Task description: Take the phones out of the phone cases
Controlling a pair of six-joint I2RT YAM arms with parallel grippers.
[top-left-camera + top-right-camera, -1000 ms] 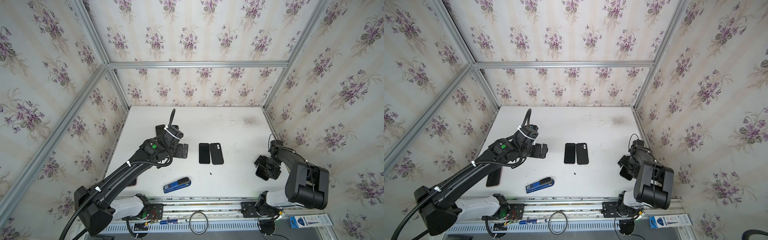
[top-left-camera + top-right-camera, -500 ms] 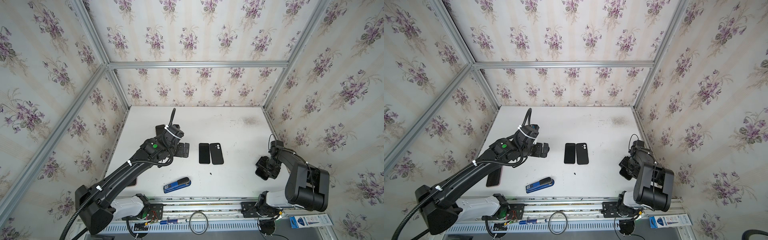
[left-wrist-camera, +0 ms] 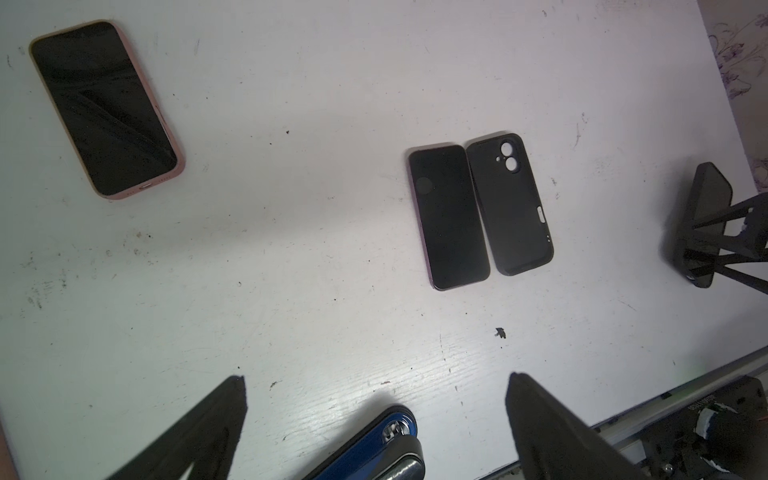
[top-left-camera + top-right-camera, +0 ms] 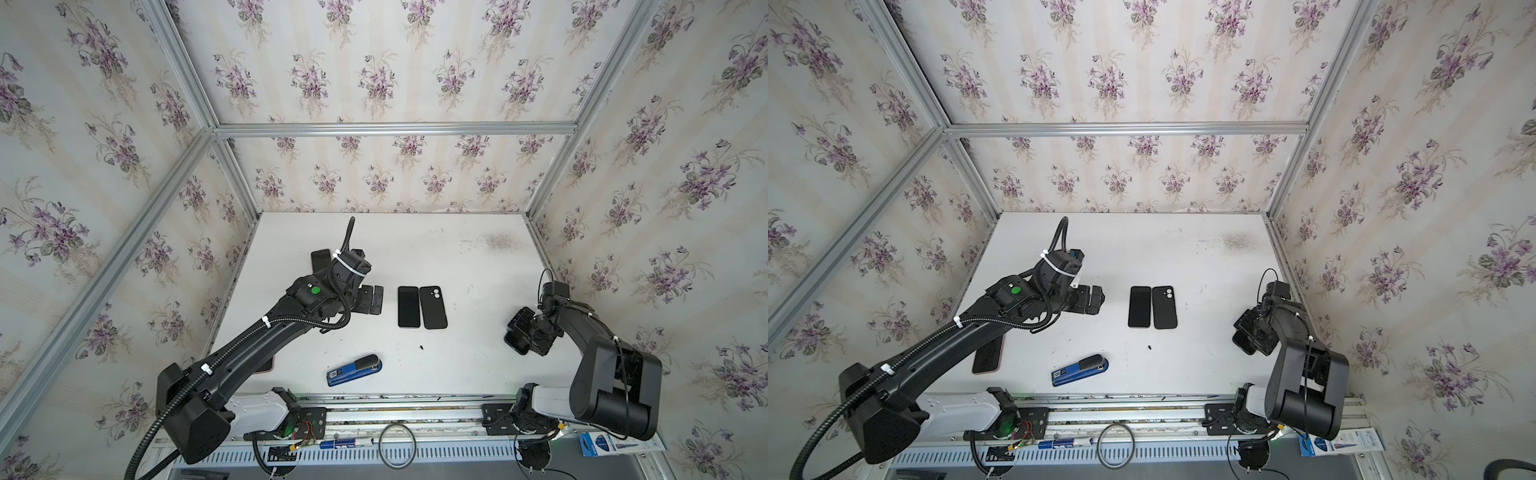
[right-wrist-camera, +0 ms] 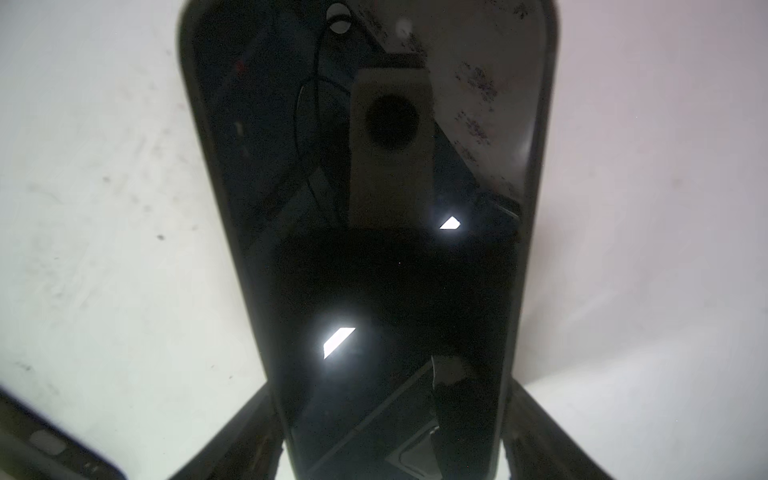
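- At the right edge of the tabletop, the right pincer grips a cased phone by its long sides. Its fingers press on the black case. A second ago they stood wider apart, and the pincer has barely shifted since.
- The phone sits inside its case, screen toward the wrist camera. In the left wrist view it looks tilted up from the tabletop.
- Left of the middle, the left pincer hangs wide open and empty above the tabletop, much as it did a second ago.
- Mid-tabletop, a bare phone and an empty case lie flat, side by side, unmoved.
- The pink phone near the left edge and the stapler near the front keep their places.
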